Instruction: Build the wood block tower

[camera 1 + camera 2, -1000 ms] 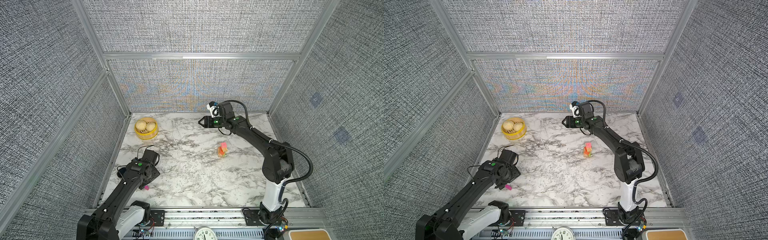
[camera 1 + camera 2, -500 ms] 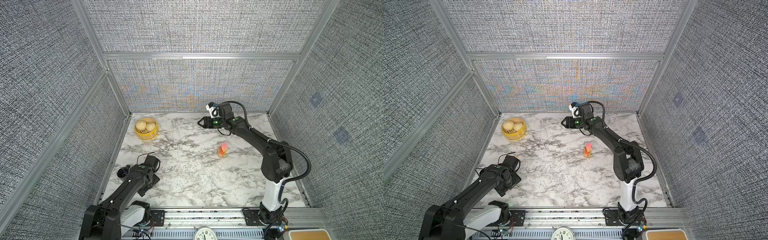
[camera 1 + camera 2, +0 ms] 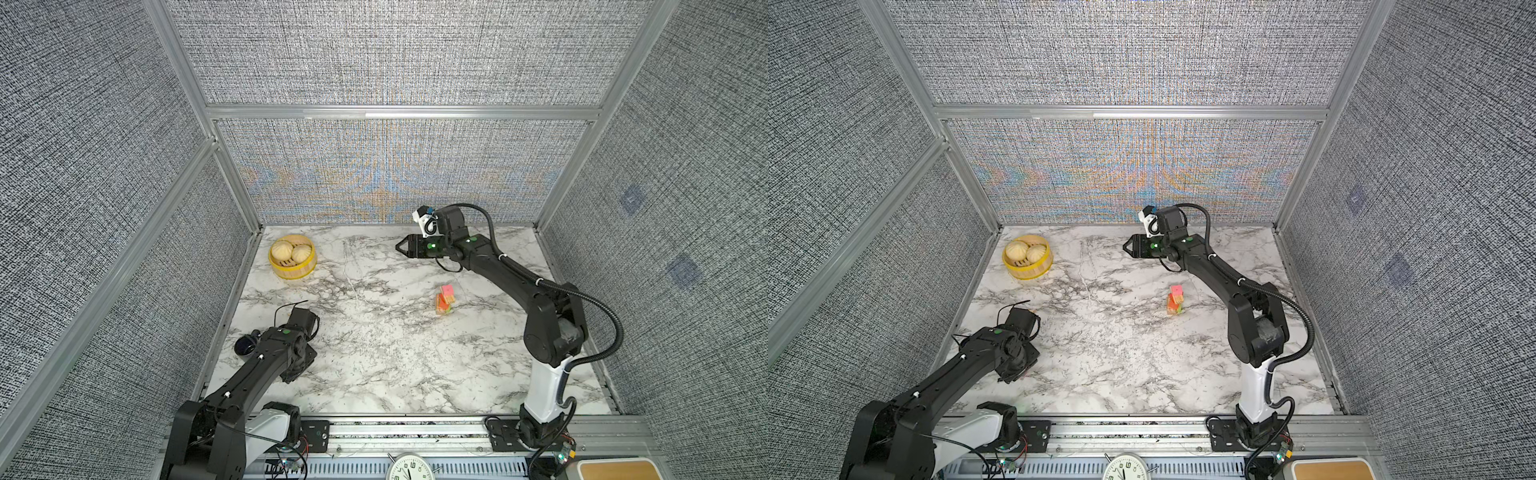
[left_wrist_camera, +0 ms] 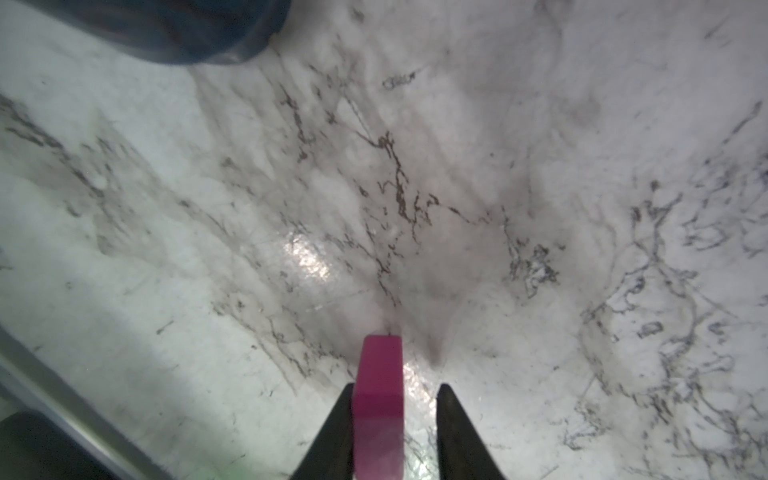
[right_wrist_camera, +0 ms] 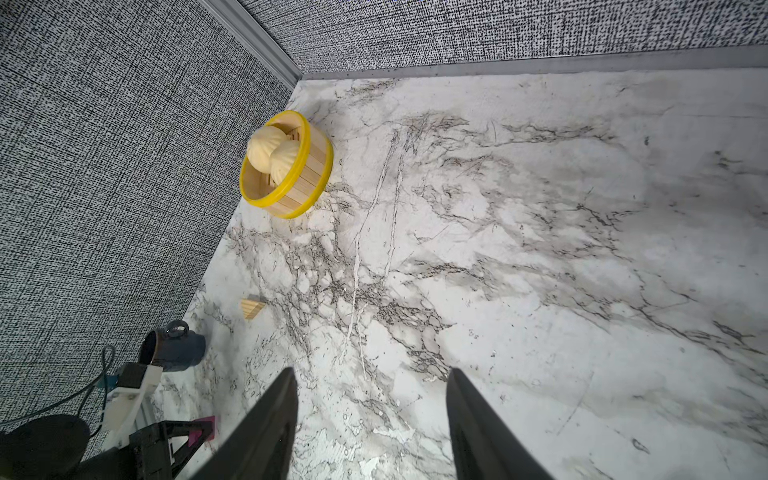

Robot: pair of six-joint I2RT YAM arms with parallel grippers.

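Over the last second the left gripper (image 4: 397,388) has dropped onto the magenta block (image 4: 380,370) at the near left, by the mug (image 3: 245,345). Its jaws have drawn in around it: one finger touches, a gap remains at the other, so no grip yet. The right gripper (image 5: 372,374) hangs empty at the far side, jaws apart. Once clamped, the block likely goes right to the tower (image 3: 444,299).
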